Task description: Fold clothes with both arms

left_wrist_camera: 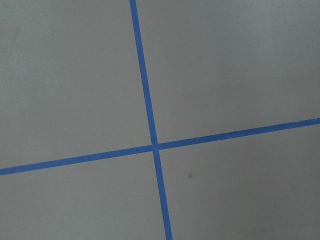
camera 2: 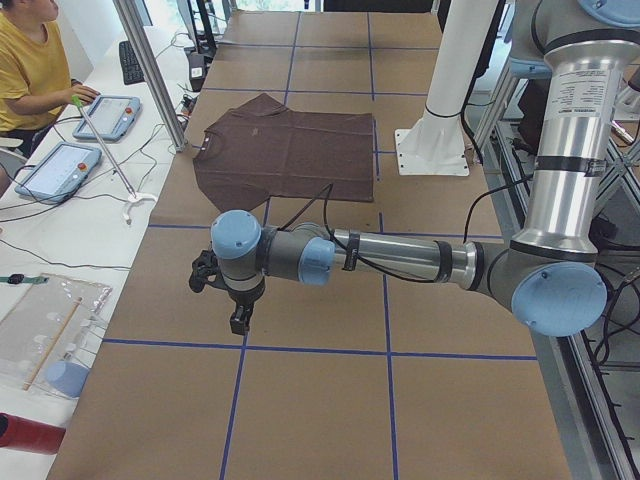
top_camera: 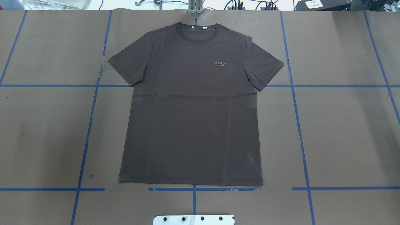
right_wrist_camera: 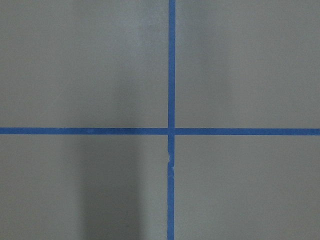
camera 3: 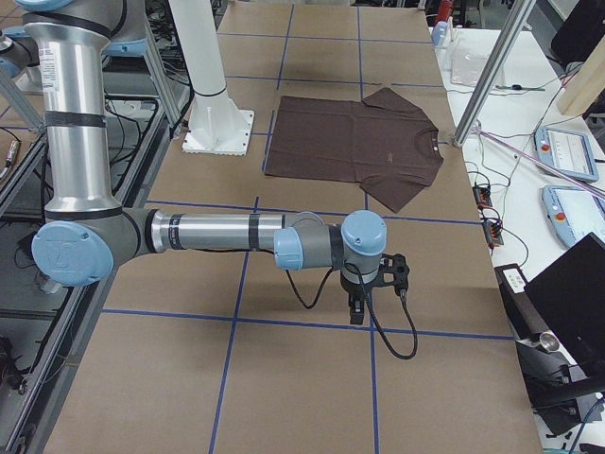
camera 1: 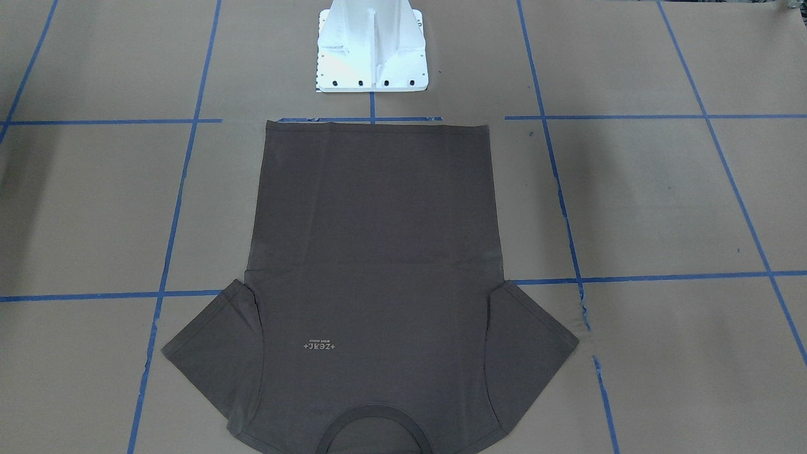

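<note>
Left black two-finger gripper and right gripper, open or closed we cannot tell, hang over brown paper, well apart from the dark brown-grey T-shirt spread flat between them, presumably parked to keep it unobstructed.

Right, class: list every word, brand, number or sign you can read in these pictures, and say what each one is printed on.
"+ZERC+" (third letter looks mirrored, last letter unsure): pale chest lettering on the T-shirt.
Smaller line beneath it: too small to read.
White neck tags: too small to read.
White sheet beyond the table's far edge: print blurred.
</note>
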`<state>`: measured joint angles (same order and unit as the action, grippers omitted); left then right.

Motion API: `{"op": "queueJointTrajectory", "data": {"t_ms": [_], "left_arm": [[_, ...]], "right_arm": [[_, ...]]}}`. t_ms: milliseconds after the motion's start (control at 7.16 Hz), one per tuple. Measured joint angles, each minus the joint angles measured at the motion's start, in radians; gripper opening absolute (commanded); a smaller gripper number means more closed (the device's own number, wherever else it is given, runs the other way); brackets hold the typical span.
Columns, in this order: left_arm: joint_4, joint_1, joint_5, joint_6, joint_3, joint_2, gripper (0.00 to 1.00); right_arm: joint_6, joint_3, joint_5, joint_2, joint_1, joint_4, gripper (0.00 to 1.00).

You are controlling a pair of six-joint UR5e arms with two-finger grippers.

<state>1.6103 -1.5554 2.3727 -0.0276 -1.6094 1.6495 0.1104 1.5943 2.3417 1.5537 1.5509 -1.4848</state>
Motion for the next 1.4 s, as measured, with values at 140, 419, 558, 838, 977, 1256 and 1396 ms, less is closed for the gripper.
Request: {"op": "queueJointTrajectory", "data": {"t_ms": [140,419,558,838,977,1256,1396], "left_arm": [[-0.022,0.001,-0.021,-0.001,-0.027,-0.004,1.00],[-0.038,0.005,-0.068,-0.003,-0.075,-0.009,1.00],[-0.038,0.007,-0.075,-0.001,-0.082,-0.011,1.00],[-0.035,0.010,-0.070,0.000,-0.078,-0.019,1.00],[-0.032,0.012,-0.061,-0.002,-0.068,-0.020,1.00],[-0.023,0.023,-0.027,-0.003,-0.068,-0.031,1.00],[-0.022,0.025,-0.018,-0.002,-0.079,-0.042,1.00]], "right_arm": [[0.000,0.002,0.001,0.000,0.000,0.001,1.00],[0.000,0.010,0.019,0.006,0.000,0.004,1.00],[0.004,0.010,0.047,0.014,-0.003,0.004,1.00],[0.007,0.010,0.172,0.018,-0.040,0.031,1.00],[0.035,0.008,0.203,0.009,-0.091,0.099,1.00],[0.264,-0.034,0.207,-0.093,-0.234,0.220,1.00],[0.379,-0.088,0.182,-0.186,-0.305,0.239,0.99]]}}
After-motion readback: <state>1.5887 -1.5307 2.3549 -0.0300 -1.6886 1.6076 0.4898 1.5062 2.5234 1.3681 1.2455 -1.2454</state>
